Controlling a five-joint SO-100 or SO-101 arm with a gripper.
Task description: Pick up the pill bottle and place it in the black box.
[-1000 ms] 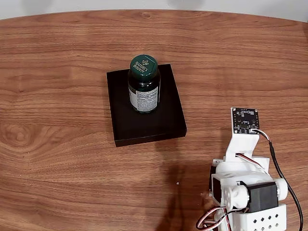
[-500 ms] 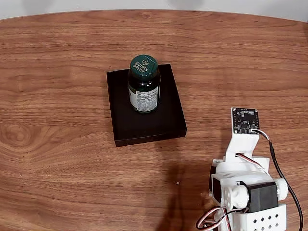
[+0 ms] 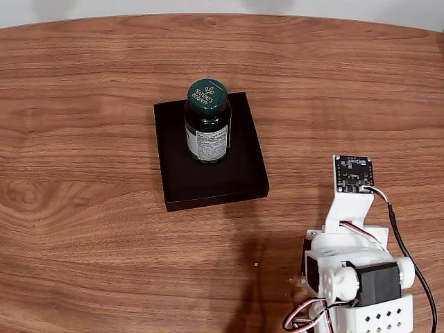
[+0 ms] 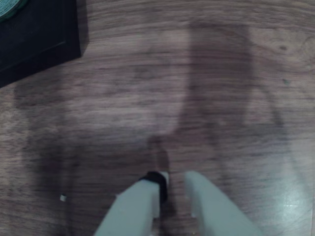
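In the fixed view the pill bottle (image 3: 207, 130) stands upright inside the black box (image 3: 229, 177), in its far half, green cap up and white label facing the camera. The arm (image 3: 354, 270) is folded at the table's near right edge, well away from the box. In the wrist view my gripper (image 4: 173, 186) points down at bare wood with its two pale fingers close together and nothing between them. A corner of the black box (image 4: 34, 34) and a sliver of the green cap (image 4: 9, 6) show at that view's top left.
The wooden table (image 3: 83, 229) lies bare around the box on every side. A small white speck (image 3: 256, 264) rests on the wood near the arm's base. The table's far edge curves along the top of the fixed view.
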